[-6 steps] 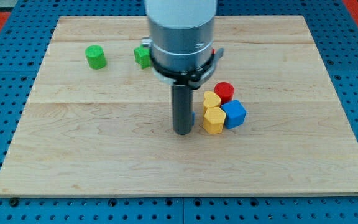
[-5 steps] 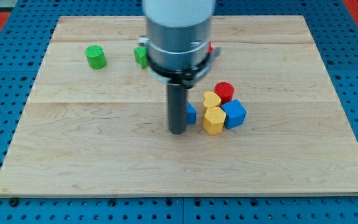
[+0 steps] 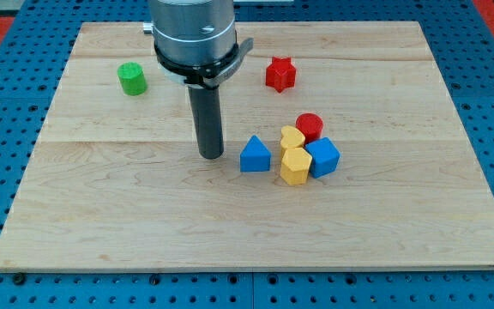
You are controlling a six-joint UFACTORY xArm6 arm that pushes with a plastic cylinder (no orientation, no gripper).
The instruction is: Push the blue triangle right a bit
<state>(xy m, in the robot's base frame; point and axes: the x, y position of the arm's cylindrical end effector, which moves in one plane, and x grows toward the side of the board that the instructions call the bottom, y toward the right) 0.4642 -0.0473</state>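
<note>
My tip [image 3: 211, 156] rests on bench [image 3: 101, 215], no jaws on this end effector, only plain rod, touching nothing. Blue triangle [image 3: 255, 155] sits just to view's right of tip, small gap between. Further right: two yellow blocks [image 3: 294, 165], blue cube [image 3: 323, 157], red cylinder [image 3: 310, 126], packed together. Red star [image 3: 280, 74] up-right of tip. Green cylinder [image 3: 131, 78] up-left.

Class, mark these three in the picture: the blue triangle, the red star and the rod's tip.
blue triangle [image 3: 255, 155]: camera view, middle of its front face.
red star [image 3: 280, 74]: camera view, centre of its top.
my tip [image 3: 211, 155]: camera view, very end of the rod, left of the blue triangle.
</note>
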